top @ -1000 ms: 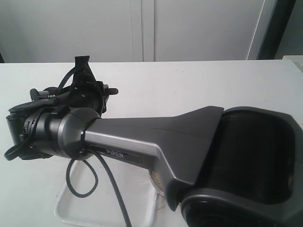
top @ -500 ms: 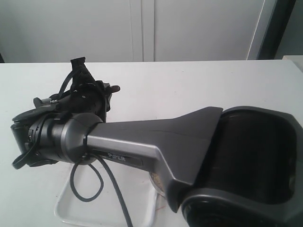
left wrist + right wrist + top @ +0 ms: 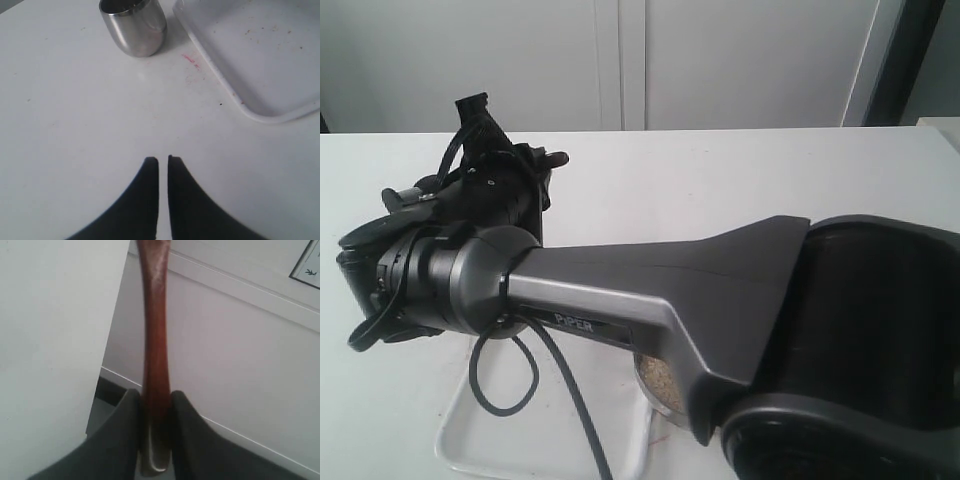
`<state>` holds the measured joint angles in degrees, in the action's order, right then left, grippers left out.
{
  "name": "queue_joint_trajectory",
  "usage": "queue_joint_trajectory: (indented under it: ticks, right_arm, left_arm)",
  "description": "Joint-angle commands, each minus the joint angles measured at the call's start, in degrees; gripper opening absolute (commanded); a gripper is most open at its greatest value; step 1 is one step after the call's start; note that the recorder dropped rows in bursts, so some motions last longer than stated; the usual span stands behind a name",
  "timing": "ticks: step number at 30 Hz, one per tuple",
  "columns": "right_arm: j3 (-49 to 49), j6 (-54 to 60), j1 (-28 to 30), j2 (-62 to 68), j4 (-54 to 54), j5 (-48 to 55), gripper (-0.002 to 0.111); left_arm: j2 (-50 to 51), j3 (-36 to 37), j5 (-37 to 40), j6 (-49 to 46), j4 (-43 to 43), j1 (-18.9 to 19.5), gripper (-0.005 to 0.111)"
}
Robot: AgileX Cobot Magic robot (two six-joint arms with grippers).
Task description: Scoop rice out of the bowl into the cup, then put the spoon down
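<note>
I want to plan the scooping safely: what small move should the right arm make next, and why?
Probably lower the right gripper and pitch the spoon down toward the table. Its jaws clamp the handle, but that camera faces a wall, not the bowl or cup; whether the spoon is loaded is out of view.

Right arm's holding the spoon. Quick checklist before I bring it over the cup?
1. Grip on spoon: ok, right gripper is shut on its handle.
2. Spoon loaded: cannot tell, its scoop end is out of frame.
3. Cup upright: ok, standing on the table beside the tray.
4. Left gripper out of the way: ok, shut, empty, apart from the cup.
5. Rice left to scoop: ok, grains show under the arm.
</note>
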<state>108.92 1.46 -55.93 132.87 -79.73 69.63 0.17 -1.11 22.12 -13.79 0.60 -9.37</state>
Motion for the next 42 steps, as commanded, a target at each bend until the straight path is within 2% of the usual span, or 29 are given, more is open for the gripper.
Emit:
queue_joint_trajectory:
  ticks: [1,9,14,19,25,31,36,42]
  right_arm:
    - [-0.36,1.41,-0.05,-0.96,2.24,0.33,0.000]
    - [-0.36,4.74,-0.05,-0.96,6.90,0.33,0.000]
    - [-0.36,2.80,-0.05,-0.96,5.73,0.33,0.000]
    - [-0.36,-4.06,-0.05,-0.96,6.24,0.33,0.000]
    - [-0.36,-17.39,-0.05,-3.90,9.09,0.33,0.000]
    - [-0.36,-25.76,-0.05,-10.27,20.11,0.33,0.000]
    - [-0.36,-27.82,-0.05,-16.15,30.53,-1.01,0.000]
    - [-0.36,-30.37,-0.05,-21.96,37.69,-2.10,0.000]
  left_arm:
    - [-0.17,0.53,1.88,0.32,-0.09,0.00,0.014]
    - [-0.17,0.53,1.88,0.32,-0.09,0.00,0.014]
    - [-0.17,0.53,1.88,0.32,-0.09,0.00,0.014]
    - [-0.17,0.53,1.88,0.32,-0.09,0.00,0.014]
    - [-0.17,0.53,1.88,0.32,-0.09,0.00,0.014]
    - [-0.17,0.53,1.88,0.32,-0.09,0.00,0.014]
    - [-0.17,0.53,1.88,0.32,-0.09,0.00,0.014]
    - [-0.17,0.53,1.88,0.32,-0.09,0.00,0.014]
